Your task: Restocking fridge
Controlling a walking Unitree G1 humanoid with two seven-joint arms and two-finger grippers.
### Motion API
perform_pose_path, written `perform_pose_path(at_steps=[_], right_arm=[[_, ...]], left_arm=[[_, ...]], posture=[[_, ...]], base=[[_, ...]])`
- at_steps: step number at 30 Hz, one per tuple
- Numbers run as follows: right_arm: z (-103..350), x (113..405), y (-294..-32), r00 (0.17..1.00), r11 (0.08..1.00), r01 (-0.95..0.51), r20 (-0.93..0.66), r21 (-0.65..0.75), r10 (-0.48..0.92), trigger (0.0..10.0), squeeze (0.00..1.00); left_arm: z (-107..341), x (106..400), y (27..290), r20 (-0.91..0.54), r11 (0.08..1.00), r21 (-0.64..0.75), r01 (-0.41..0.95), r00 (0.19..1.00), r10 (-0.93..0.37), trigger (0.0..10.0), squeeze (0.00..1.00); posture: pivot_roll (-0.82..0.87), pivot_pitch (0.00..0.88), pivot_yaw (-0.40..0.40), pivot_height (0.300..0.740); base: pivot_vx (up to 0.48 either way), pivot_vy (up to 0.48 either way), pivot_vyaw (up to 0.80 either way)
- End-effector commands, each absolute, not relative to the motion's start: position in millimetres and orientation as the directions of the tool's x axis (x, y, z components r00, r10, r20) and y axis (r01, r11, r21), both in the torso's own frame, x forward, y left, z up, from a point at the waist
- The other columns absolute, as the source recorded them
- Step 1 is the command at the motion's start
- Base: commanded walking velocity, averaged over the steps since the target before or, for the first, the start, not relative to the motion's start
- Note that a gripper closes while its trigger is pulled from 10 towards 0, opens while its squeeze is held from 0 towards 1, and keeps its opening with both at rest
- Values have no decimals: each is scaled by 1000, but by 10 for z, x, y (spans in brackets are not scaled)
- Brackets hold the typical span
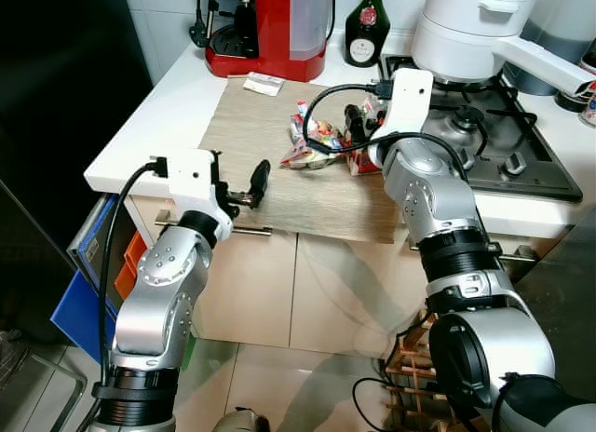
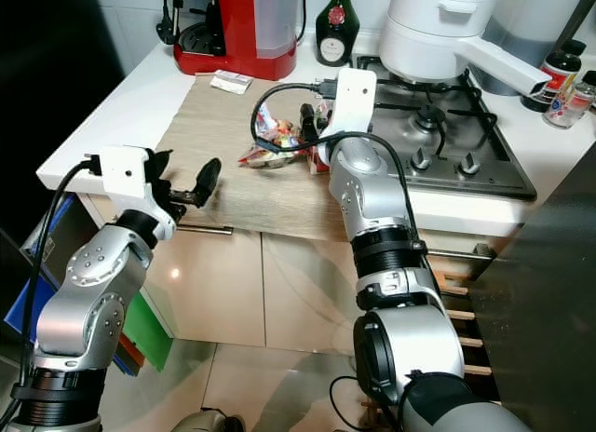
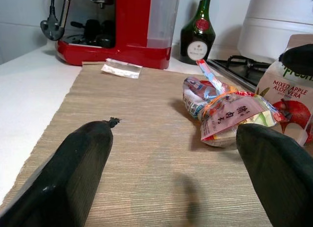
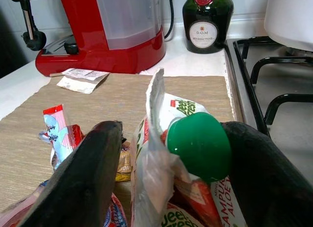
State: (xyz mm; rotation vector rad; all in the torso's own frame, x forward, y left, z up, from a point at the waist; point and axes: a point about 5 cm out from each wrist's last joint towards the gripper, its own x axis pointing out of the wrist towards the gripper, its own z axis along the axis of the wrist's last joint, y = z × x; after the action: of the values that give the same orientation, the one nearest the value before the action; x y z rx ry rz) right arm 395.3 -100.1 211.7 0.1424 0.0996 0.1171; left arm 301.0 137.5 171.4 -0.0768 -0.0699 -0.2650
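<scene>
Two grippers up over the mat, and I'll call them left to right. My left gripper hovers above the mat's near left part, fingers spread wide with nothing between them. Through its wrist camera I see bare weave straight ahead and the goods further right.

Next along, the snack packs: a loose heap of crinkly plastic pouches in the middle of the mat, just left of the carton. I reckon those are light, soft and slippery; they would slump and slide under a pinch, so I'd gather them by a bunched seam, not a flat face.

Right of them stands the carton, aloe vera juice, upright at the mat's right edge, beside the hob. My right gripper is down over its top, one finger on each side of the green cap, and the carton's folded top seam rises between the left finger and the cap. The fingers look close around the cap, but I cannot tell whether they are pressing on it.

My guess: the carton is full, so heavy for its size, stiff at the folds and yielding on the panels. A hold on the cap alone could let it swing. Lower on the shoulders feels safer.
</scene>
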Motion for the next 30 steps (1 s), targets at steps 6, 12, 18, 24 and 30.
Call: perform_pose_path(at_steps=[6,12,18,24,30], right_arm=[[2123,3939,-1043,990,983,-105,-81,149,118,0,110],[2124,3926,-1055,991,987,-103,-68,125,112,0,114],[2165,3890,-1030,992,991,-122,-11,53,123,0,118],[2135,3879,-1083,993,993,-118,15,19,118,0,114],[2640,3792,-1195,935,995,-91,341,-41,99,0,102]], left_arm=[[1757,3063,1319,99,950,-82,302,951,-294,10000,0],[1744,3074,1315,96,949,-80,306,950,-299,10000,0],[1738,3081,1309,100,945,-93,315,947,-306,10000,0],[1780,3085,1230,130,926,-117,358,930,-343,10000,0],[1764,3139,1215,128,931,-114,347,934,-333,10000,0]], posture=[[49,0,-12,740],[47,0,-14,740],[43,0,-7,740],[36,0,0,740],[23,0,5,740]], base=[[0,0,0],[0,0,0],[0,0,0],[0,0,0],[0,0,0]])
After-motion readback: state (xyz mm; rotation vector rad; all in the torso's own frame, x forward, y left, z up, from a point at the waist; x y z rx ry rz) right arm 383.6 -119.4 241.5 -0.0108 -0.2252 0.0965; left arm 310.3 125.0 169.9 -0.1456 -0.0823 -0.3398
